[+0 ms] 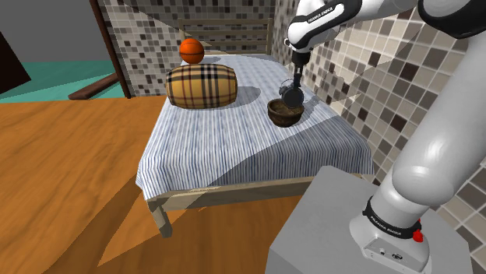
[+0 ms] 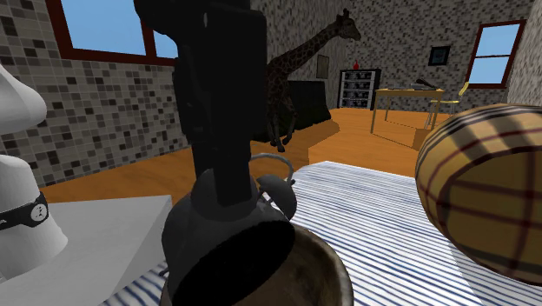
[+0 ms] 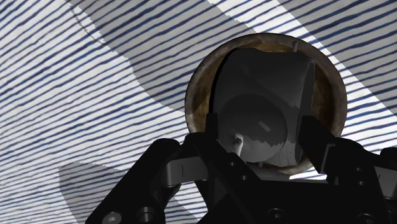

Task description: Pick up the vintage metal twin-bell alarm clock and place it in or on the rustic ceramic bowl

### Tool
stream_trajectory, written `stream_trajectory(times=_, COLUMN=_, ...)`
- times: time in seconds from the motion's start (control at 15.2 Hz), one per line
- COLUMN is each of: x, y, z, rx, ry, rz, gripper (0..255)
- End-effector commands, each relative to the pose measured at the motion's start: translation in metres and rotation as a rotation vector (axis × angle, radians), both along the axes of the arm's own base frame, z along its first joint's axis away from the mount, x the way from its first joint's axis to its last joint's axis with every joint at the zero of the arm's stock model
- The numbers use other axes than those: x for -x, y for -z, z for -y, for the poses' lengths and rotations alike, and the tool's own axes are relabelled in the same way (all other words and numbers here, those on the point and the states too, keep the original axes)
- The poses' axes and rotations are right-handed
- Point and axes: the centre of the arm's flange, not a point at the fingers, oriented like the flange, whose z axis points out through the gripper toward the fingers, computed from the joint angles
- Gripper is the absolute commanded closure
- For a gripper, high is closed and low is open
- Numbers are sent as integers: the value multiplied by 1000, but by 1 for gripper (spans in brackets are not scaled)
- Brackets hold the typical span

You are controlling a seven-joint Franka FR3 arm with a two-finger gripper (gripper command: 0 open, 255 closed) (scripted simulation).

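In the shoulder view the black gripper (image 1: 294,87) hangs over the bed's right side with the alarm clock (image 1: 291,96) clamped in it, directly over the brown bowl (image 1: 285,115). The bowl sits on the striped bedsheet (image 1: 234,144) close to the tiled wall (image 1: 350,86). A plaid bolster (image 1: 201,86) and a basketball (image 1: 191,50) lie toward the headboard, so the open room is on the shoulder view's left, while the wall side is tight. The second exterior view looks from beside the bowl, whose rim curves just under the dark clock. Its carry ring (image 1: 290,81) and one bell stand out past the hand, and a giraffe figure (image 2: 300,69) stands far back in the room. The wrist view has both fingers (image 3: 210,143) pressed on the grey body's flanks, narrow around it, with the clock inside the circle of the bowl's rim. Whether its base touches the bottom, I cannot tell. By my reckoning the clock is stiff and fairly weighty for its size, with a smooth, rounded case that could twist in the grip, so the flat flanks are the right hold, not the bells or ring. Those parts and the feet could catch the rim. The bowl looks like it would chip or tip under a knock — a straight, gentle lowering seems wise.
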Motion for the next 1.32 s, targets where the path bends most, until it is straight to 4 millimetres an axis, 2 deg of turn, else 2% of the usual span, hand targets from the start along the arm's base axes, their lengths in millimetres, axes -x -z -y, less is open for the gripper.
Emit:
stream_trajectory(times=0.0, x=0, y=0, z=0, rx=0, ry=0, rz=1, gripper=255)
stream_trajectory(times=0.07, x=0, y=0, z=0, rx=0, ry=0, rz=1, gripper=255)
stream_trajectory(times=0.13, x=0, y=0, z=0, rx=0, ry=0, rz=1, gripper=0)
stream_trajectory(times=0.46, x=0, y=0, z=0, rx=0, ry=0, rz=1, gripper=0)
stream_trajectory(times=0.73, x=3, y=-50, z=-8, rx=0, ry=0, rz=1, gripper=0)
stream_trajectory(times=1.25, x=3, y=-49, z=-8, rx=0, ry=0, rz=1, gripper=0)
